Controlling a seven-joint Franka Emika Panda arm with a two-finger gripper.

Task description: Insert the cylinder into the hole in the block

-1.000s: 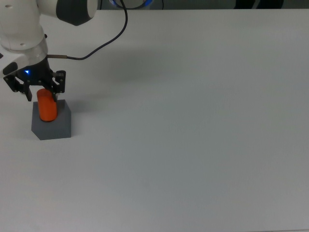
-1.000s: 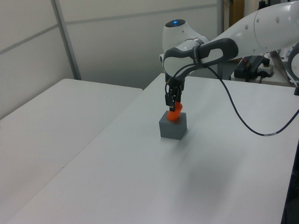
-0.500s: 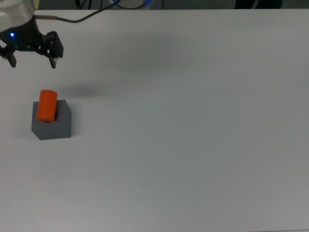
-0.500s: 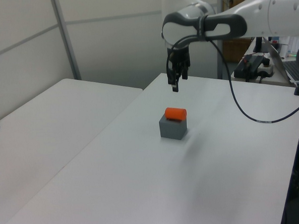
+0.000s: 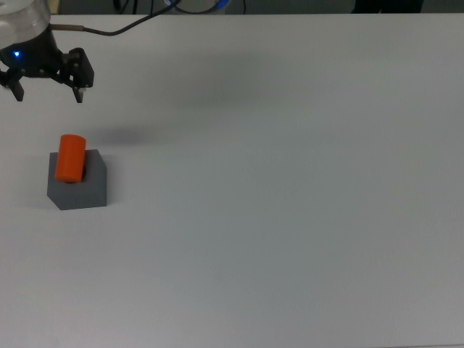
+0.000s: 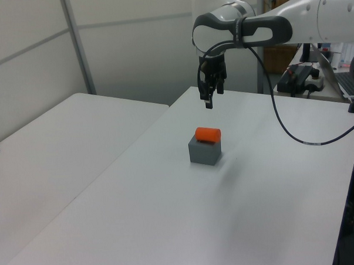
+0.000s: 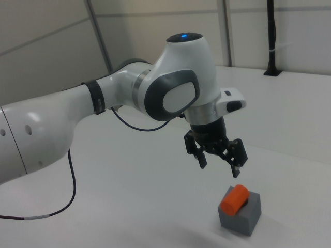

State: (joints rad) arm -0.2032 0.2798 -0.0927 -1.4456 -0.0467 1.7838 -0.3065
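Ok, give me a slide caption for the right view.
Open gripper raised above the orange cylinder, which lies on its side on the grey block.

A bright orange matte cylinder, a dark grey matte cube, a plain white tabletop, a black two-finger gripper with one blue light.

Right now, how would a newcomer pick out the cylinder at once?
On the white table, find the dark grey block near the top view's left edge, below the raised hand. The cylinder is the bright orange piece lying on its side on the block's top, the only colourful thing there.
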